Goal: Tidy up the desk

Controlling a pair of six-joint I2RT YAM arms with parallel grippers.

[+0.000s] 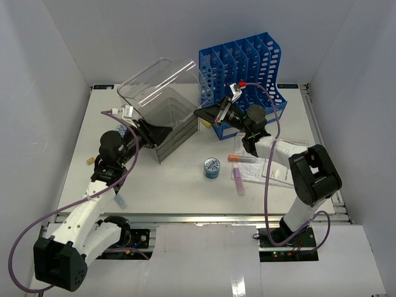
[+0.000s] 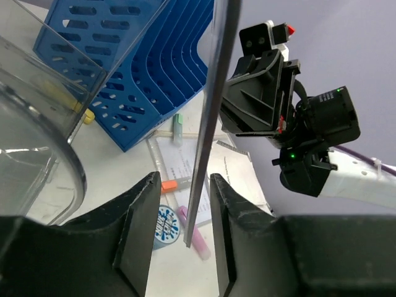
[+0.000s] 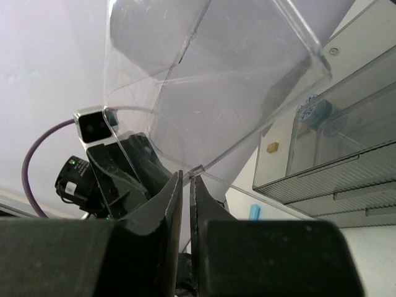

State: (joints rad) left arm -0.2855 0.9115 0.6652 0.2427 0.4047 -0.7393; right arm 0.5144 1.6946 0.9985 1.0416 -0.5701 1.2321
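On the white desk (image 1: pixel 167 185) a large clear plastic lid (image 1: pixel 158 83) is tilted up above the clear drawer box (image 1: pixel 176 127). My right gripper (image 1: pixel 201 114) is shut on the lid's thin rim (image 3: pixel 210 80); in the right wrist view its fingertips (image 3: pixel 185 175) pinch the lip. My left gripper (image 1: pixel 148 132) is at the lid's other side. In the left wrist view its jaws (image 2: pixel 184 178) straddle the lid's edge (image 2: pixel 207 124), seen edge-on, with a gap on each side.
A blue slotted file rack (image 1: pixel 247 68) stands at the back right, right behind the right arm. An orange marker (image 1: pixel 241 158), a pink marker (image 1: pixel 238 181), a blue-and-white round cap (image 1: pixel 211 167) and papers (image 1: pixel 275 168) lie centre-right. A small yellow block (image 1: pixel 90 161) is at the left.
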